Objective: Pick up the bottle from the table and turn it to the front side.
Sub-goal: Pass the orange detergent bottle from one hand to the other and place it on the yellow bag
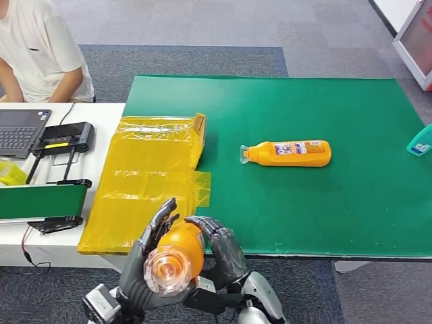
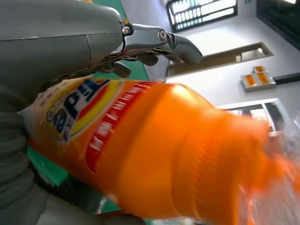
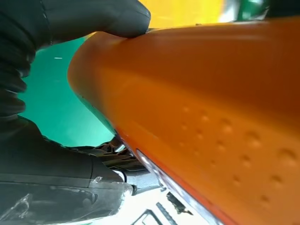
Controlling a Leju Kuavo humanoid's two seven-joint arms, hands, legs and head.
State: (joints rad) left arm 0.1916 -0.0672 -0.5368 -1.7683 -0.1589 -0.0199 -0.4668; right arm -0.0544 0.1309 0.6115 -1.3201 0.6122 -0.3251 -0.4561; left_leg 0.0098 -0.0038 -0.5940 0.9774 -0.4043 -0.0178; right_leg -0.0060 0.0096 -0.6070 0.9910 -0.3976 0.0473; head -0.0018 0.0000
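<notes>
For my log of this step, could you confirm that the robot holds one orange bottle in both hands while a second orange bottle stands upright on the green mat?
Not quite: the second orange bottle lies on its side on the green mat, as the head view shows. The rest holds: the left hand and right hand together hold the held bottle.

1. Both my hands, left hand (image 1: 140, 260) and right hand (image 1: 224, 253), wrap the held bottle (image 1: 175, 260) just off the table's near edge.
2. Ahead-left, the yellow bag (image 1: 148, 179) covers the surface.
3. Ahead-right, open green mat (image 1: 316, 209) leads to the lying bottle (image 1: 287, 153).
4. Far left: conveyor (image 1: 43, 202) and laptop (image 1: 20, 131).
</notes>
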